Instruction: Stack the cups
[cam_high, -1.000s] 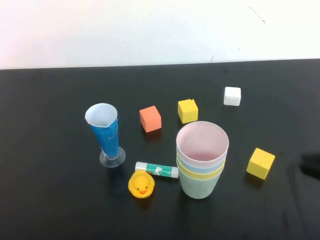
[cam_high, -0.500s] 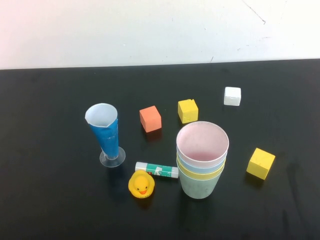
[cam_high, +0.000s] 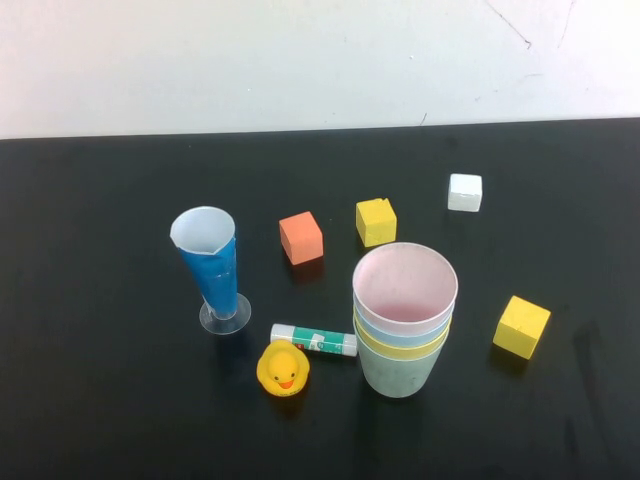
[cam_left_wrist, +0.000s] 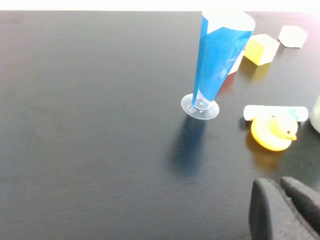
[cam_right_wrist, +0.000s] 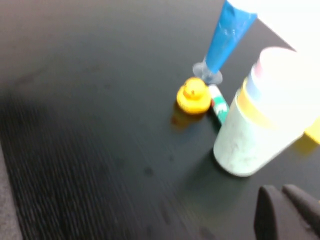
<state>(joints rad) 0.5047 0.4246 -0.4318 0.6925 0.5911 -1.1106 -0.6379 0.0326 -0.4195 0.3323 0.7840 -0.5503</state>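
High view, cups (cam_high: 404, 320): nested in one stack, centre-right of table (cam_high: 90, 400).
Left gripper (cam_left_wrist: 285, 210): clenched, empty, near table's near edge.
Right gripper (cam_right_wrist: 287, 212): clenched, empty, beside stack.

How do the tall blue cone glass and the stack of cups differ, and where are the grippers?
The blue cone glass is narrow, on a clear foot, and stands alone; the stack of cups is wide, footless, nesting pink in blue in yellow in green. The glass is left of the rubber duck, the stack right. Both stand upright on the black table. The left gripper and right gripper show only in wrist views, off the objects.
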